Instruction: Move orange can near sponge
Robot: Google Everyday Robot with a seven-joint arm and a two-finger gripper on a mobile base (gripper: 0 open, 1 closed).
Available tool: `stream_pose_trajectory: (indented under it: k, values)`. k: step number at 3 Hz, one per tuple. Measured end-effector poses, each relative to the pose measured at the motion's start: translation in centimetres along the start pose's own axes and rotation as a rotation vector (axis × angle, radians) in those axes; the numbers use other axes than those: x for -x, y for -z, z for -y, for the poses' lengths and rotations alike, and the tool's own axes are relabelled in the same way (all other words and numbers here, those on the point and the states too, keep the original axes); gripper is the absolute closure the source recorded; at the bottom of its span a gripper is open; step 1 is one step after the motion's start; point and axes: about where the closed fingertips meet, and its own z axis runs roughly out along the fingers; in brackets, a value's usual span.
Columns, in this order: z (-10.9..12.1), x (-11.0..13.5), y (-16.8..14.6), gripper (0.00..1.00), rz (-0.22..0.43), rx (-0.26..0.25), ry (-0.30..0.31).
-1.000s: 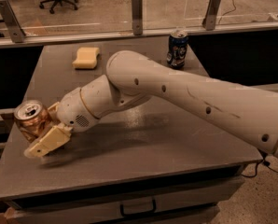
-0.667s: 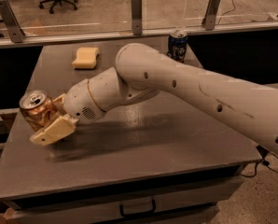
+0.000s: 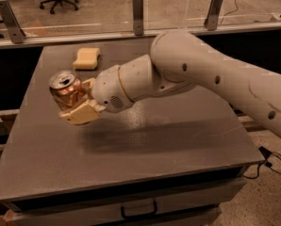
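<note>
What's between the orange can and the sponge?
Only bare tabletop, camera view. The gripper, at picture left, holds the orange can short of the sponge.

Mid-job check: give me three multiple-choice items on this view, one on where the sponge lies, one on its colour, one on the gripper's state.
1. The sponge lies on the table at:
A) the far left part
B) the near right corner
C) the front edge

2. The sponge is:
A) blue
B) pale yellow
C) black

3. The gripper is:
A) open over the sponge
B) empty, resting on the table
C) shut on the orange can, held above the tabletop at the left

Answers:
1 A, it sits by the far-left edge, beyond the can.
2 B, its foam looks pale yellow.
3 C, the fingers clamp the tilted can, with a shadow on the table below.
</note>
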Motion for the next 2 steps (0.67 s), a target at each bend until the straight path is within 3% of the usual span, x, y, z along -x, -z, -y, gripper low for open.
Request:
stream_pose_trajectory:
  k: [2]
  values:
    - [0.64, 0.61, 0.24, 1.0, 0.015, -0.018, 0.017]
